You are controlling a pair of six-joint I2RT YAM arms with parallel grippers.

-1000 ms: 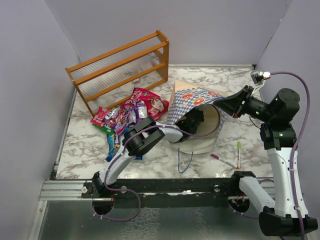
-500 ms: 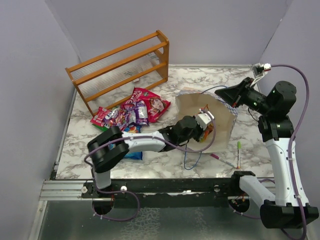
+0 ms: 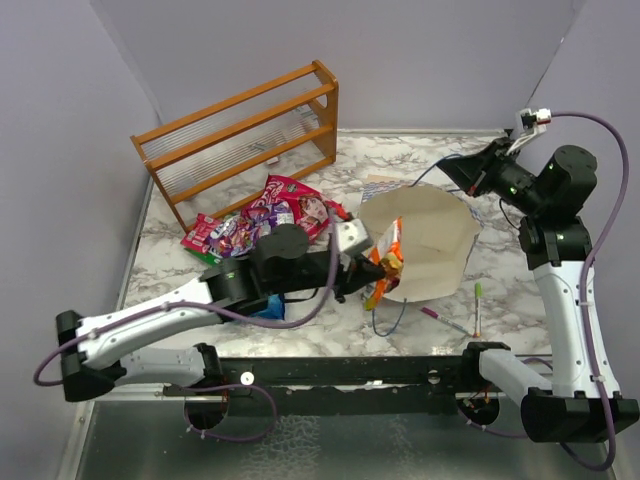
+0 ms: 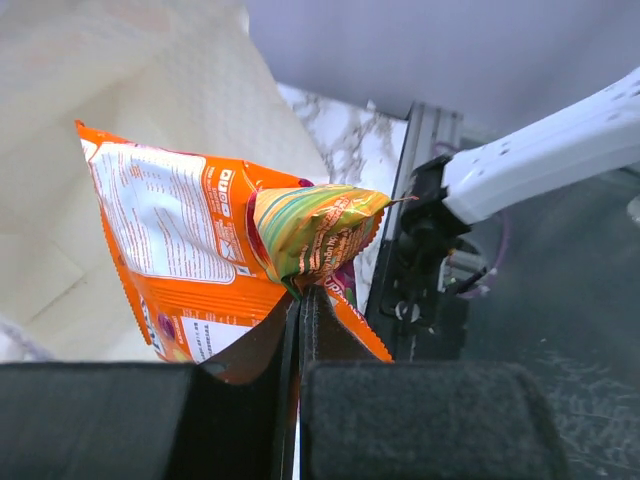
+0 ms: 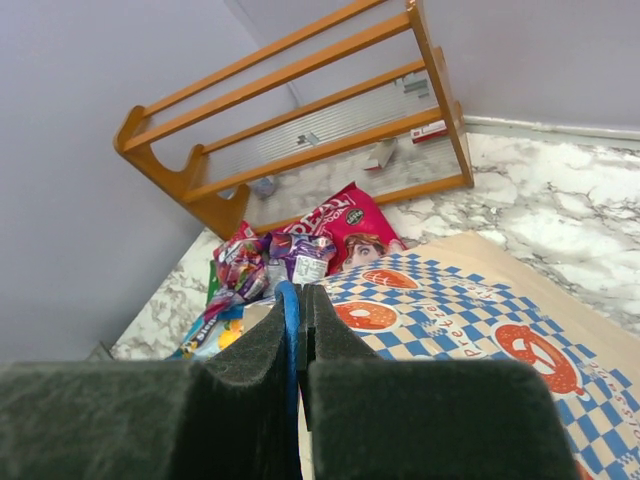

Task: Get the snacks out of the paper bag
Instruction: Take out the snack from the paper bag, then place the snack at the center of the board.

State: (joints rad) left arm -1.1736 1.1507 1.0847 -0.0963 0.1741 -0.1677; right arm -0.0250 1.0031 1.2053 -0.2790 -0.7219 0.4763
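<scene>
The paper bag [image 3: 430, 235] lies on the marble table [image 3: 300, 320] with its open mouth up; its cream inside can be seen. At its left edge, the left gripper [image 4: 300, 303] is clamped shut on one snack, an orange packet [image 4: 170, 250] with a crumpled green-yellow part [image 4: 312, 228]. The packet carries a white panel of small print, too fine to read. The right gripper [image 5: 298, 300] is pinched on the bag's blue cord handle [image 5: 288, 320], above the blue checked band with its orange-red pretzel emblems [image 5: 535, 355]. More packets are piled [image 3: 255, 228] just left of the bag, near the wooden rack [image 3: 240, 140]; the white lettering on the red packet [image 5: 345, 215] is blurred.
</scene>
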